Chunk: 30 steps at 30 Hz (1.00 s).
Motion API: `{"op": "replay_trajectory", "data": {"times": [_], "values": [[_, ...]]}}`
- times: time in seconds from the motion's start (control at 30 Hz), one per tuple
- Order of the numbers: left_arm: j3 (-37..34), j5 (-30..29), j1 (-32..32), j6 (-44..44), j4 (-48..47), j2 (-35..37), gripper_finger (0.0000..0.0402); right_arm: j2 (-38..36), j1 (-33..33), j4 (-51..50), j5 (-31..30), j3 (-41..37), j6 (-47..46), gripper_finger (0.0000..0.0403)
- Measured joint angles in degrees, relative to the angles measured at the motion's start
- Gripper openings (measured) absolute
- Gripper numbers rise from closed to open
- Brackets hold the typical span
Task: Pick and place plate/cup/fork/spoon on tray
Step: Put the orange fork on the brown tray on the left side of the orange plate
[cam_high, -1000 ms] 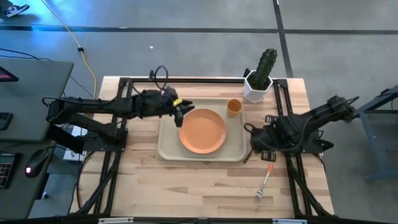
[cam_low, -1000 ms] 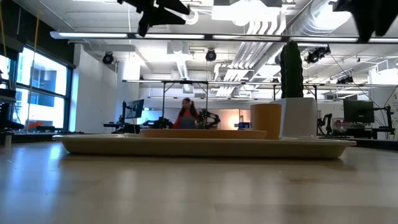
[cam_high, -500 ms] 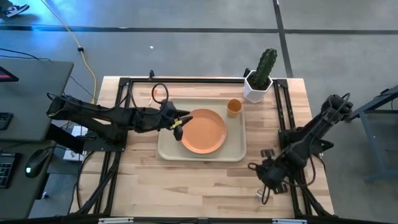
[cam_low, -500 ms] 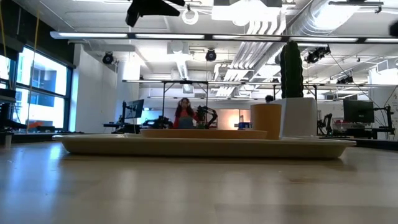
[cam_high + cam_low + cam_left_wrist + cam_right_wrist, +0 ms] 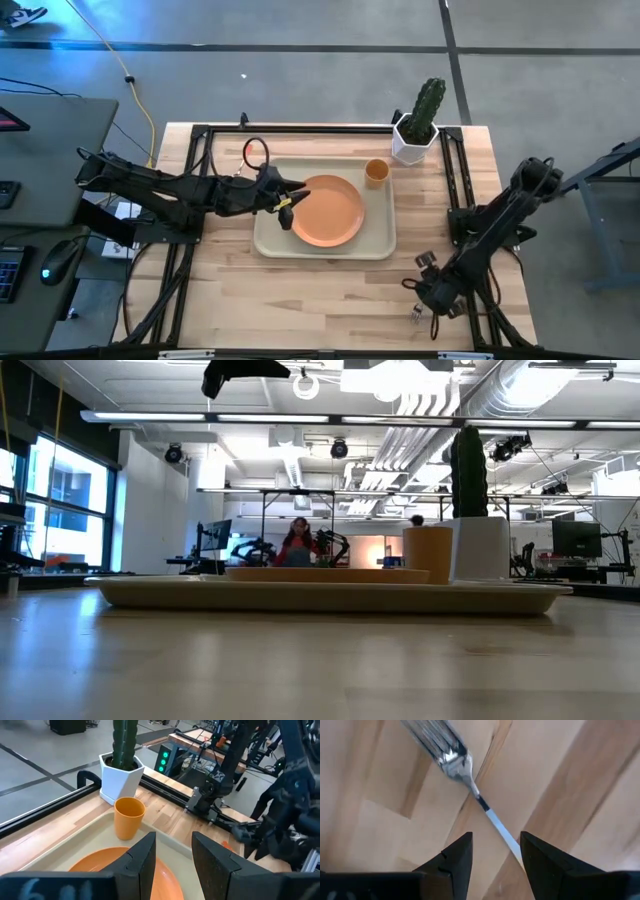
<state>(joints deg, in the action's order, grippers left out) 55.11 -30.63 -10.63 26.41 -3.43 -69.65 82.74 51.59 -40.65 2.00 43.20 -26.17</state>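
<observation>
- The right gripper [image 5: 432, 298] is hanging low over the tabletop [image 5: 330, 295] near its front right corner, fingers [image 5: 454, 862] spread with a gap between them, gripping nothing.
- The fork [image 5: 465, 777] is lying flat on the wood directly under that gripper, its shaft running into the gap between the two fingers.
- The left gripper [image 5: 290, 200] is hovering over the left part of the tray [image 5: 325, 250], at the plate's left edge, fingers [image 5: 142, 862] parted and empty.
- The plate [image 5: 327, 210] is sitting in the middle of the tray.
- The cup [image 5: 376, 172] is standing upright in the tray's far right corner, near the potted cactus [image 5: 418, 122] on the tabletop.
</observation>
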Motion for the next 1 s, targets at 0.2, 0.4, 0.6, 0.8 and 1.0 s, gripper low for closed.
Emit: {"op": "replay_trajectory", "data": {"times": [0.2,0.4,0.6,0.8,1.0], "values": [[0.0,0.0,0.03,0.48,-0.08,0.0,0.0117,5.27,-0.07,3.77,-1.42,0.0,4.13,0.0155],[0.0,0.01,1.33,-0.56,0.09,0.0,0.0117,8.39,-0.18,5.48,-1.57,0.21,3.68,0.013],[0.05,0.64,3.4,-0.54,0.29,0.01,0.0117,8.58,-0.18,5.08,-2.08,0.24,-0.65,0.0044],[3.19,2.98,3.98,-3.89,0.29,0.07,0.0117,7.64,-0.64,5.66,-0.82,0.24,-13.2,0.0014],[6.51,3.09,4.15,-11.43,-0.34,0.09,0.0117,2.23,-1.33,4.93,-8.58,0.16,-29.72,0.0006]]}}
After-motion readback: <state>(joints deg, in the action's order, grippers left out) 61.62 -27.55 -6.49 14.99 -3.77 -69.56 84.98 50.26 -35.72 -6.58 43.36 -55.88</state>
